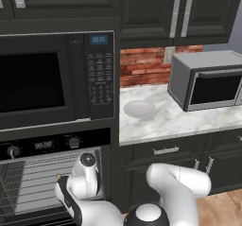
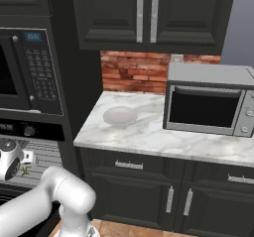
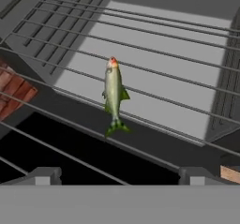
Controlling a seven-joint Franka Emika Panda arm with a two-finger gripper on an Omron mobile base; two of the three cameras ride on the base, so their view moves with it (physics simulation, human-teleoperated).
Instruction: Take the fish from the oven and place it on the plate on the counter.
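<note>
Olive-green and slender, the fish (image 3: 114, 94) lies on a wire rack inside the oven (image 1: 33, 182), whose door is down so the racks are exposed. The gripper (image 3: 117, 176) hovers in front of the cavity with its jaws spread wide and nothing between them; the fish sits centred between the two fingertips (image 3: 44, 176) but apart from them, deeper in on the rack. So the job looks barely begun: the oven is open and the hand is lined up, yet the grasp, the lift out and the carry to the plate (image 1: 140, 109) are all left to do.

Going left to right in the left base view, the black keypad microwave (image 1: 52, 78) sits directly above the oven, then comes the counter (image 1: 189, 121) with the pale plate near its left end, bare and waiting, then the grey box microwave (image 1: 205, 81) well to the right of it. Red brick backsplash (image 1: 142, 66) runs behind, dark cabinets (image 1: 160, 10) above.

The likely obstacles are the rack wires beneath the fish, which leave little room for the fingers, and the oven's right wall, which the arm must clear when swinging over to the plate
</note>
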